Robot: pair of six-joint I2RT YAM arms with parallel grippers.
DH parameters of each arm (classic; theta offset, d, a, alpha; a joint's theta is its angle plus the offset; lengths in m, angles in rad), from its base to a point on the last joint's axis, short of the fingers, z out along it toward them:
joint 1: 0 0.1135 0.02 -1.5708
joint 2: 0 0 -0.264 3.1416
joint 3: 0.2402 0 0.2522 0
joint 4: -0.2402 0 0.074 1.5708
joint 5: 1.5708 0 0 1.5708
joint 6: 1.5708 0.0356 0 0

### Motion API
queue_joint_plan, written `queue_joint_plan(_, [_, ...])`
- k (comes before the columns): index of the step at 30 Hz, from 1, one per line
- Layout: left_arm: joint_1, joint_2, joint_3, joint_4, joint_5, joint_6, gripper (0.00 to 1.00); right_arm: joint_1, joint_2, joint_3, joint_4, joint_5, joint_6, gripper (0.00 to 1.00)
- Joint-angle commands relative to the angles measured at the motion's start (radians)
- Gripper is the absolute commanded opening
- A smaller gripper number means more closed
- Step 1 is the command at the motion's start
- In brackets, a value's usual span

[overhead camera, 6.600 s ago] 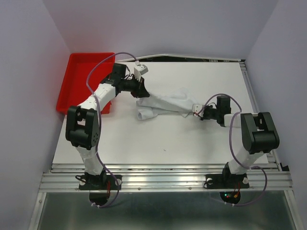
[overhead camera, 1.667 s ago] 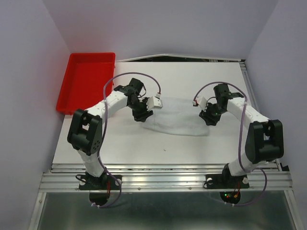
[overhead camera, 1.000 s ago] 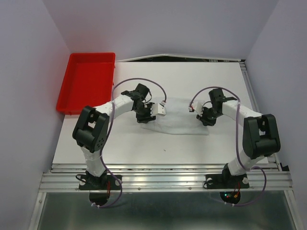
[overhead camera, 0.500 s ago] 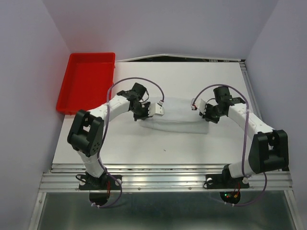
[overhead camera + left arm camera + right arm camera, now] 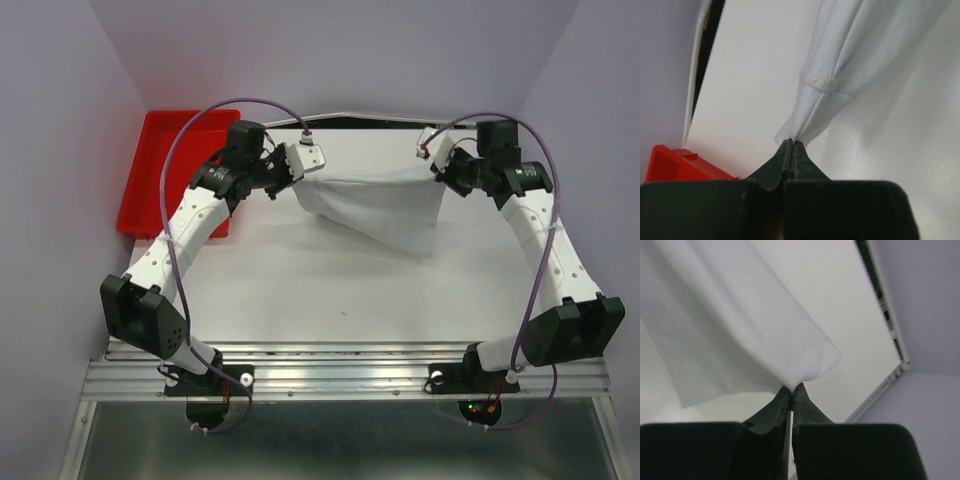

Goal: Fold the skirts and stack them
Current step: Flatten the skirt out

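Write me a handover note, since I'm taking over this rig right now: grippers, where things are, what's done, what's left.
Left gripper: shut on one corner of the white skirt.
Right gripper: shut on the opposite corner.
The skirt hangs spread between the two raised arms over the far half of the table. Whether its low corner touches the table cannot be told.
The red tray sits at the far left.
Done: skirt picked up and spread; no fold or stack is visible.
Left: probably lay it flat, fold it, then stack it.
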Motion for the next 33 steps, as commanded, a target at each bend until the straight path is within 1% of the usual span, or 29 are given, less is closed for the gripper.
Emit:
queue_joint_plan(1, [0.003, -0.088, 0.101, 0.141, -0.042, -0.161, 0.00, -0.014, 0.016, 0.240, 0.000, 0.014, 0.091, 0.01])
queue_joint_plan(3, [-0.042, -0.094, 0.131, 0.103, -0.106, -0.125, 0.00, -0.014, 0.019, 0.283, -0.043, -0.011, 0.086, 0.01])
queue_joint_plan(5, [-0.043, -0.109, 0.160, 0.092, -0.097, -0.132, 0.00, -0.014, 0.013, 0.320, -0.073, -0.008, 0.102, 0.01])
queue_joint_plan(7, [-0.044, -0.140, 0.172, 0.118, -0.121, -0.166, 0.00, -0.014, -0.006, 0.337, -0.050, 0.023, 0.112, 0.01])
queue_joint_plan(9, [-0.047, -0.149, 0.187, 0.103, -0.115, -0.158, 0.00, -0.014, -0.020, 0.340, -0.037, 0.029, 0.108, 0.01])
queue_joint_plan(10, [-0.070, -0.149, 0.198, 0.084, -0.167, -0.167, 0.00, -0.014, -0.021, 0.340, -0.057, 0.015, 0.100, 0.01])
queue_joint_plan(12, [-0.072, -0.142, 0.201, 0.054, -0.132, -0.154, 0.00, -0.014, -0.012, 0.328, -0.100, 0.010, 0.076, 0.01])
queue_joint_plan(13, [-0.107, -0.134, 0.216, -0.006, -0.217, -0.137, 0.00, -0.014, -0.006, 0.296, -0.108, 0.042, 0.071, 0.01])
queue_joint_plan(14, [-0.115, -0.131, 0.211, 0.006, -0.253, -0.163, 0.00, -0.014, -0.004, 0.276, -0.096, 0.061, 0.067, 0.01])
queue_joint_plan(15, [-0.106, -0.131, 0.211, 0.012, -0.221, -0.169, 0.00, -0.014, -0.004, 0.259, -0.091, 0.069, 0.056, 0.01])
queue_joint_plan(16, [-0.095, -0.122, 0.223, -0.052, -0.177, -0.160, 0.00, -0.014, -0.004, 0.244, -0.100, 0.063, 0.042, 0.01])
queue_joint_plan(18, [-0.121, -0.098, 0.230, -0.103, -0.175, -0.173, 0.00, -0.014, 0.003, 0.210, -0.112, 0.018, 0.036, 0.01])
queue_joint_plan(20, [-0.122, -0.115, 0.186, -0.091, -0.131, -0.198, 0.00, -0.014, 0.020, 0.199, -0.149, -0.018, 0.040, 0.01])
queue_joint_plan(23, [-0.133, -0.158, 0.096, -0.055, -0.169, -0.224, 0.00, -0.014, 0.049, 0.155, -0.180, -0.037, 0.022, 0.01])
queue_joint_plan(25, [-0.135, -0.180, 0.038, -0.078, -0.173, -0.220, 0.00, -0.014, 0.049, 0.117, -0.224, -0.048, -0.018, 0.01])
queue_joint_plan(26, [-0.135, -0.196, 0.005, -0.080, -0.169, -0.218, 0.00, -0.014, 0.043, 0.071, -0.241, -0.061, -0.035, 0.01])
queue_joint_plan(27, [-0.138, -0.262, -0.079, -0.095, -0.145, -0.200, 0.00, -0.014, 0.028, 0.020, -0.340, -0.090, -0.092, 0.01])
queue_joint_plan(29, [-0.139, -0.276, -0.124, -0.095, -0.141, -0.195, 0.00, -0.014, 0.022, 0.006, -0.367, -0.111, -0.105, 0.01])
queue_joint_plan(31, [-0.141, -0.309, -0.161, -0.108, -0.140, -0.190, 0.00, -0.014, 0.020, 0.003, -0.443, -0.129, -0.116, 0.01])
queue_joint_plan(33, [-0.144, -0.327, -0.190, -0.080, -0.169, -0.201, 0.00, -0.014, 0.022, -0.011, -0.439, -0.132, -0.076, 0.01])
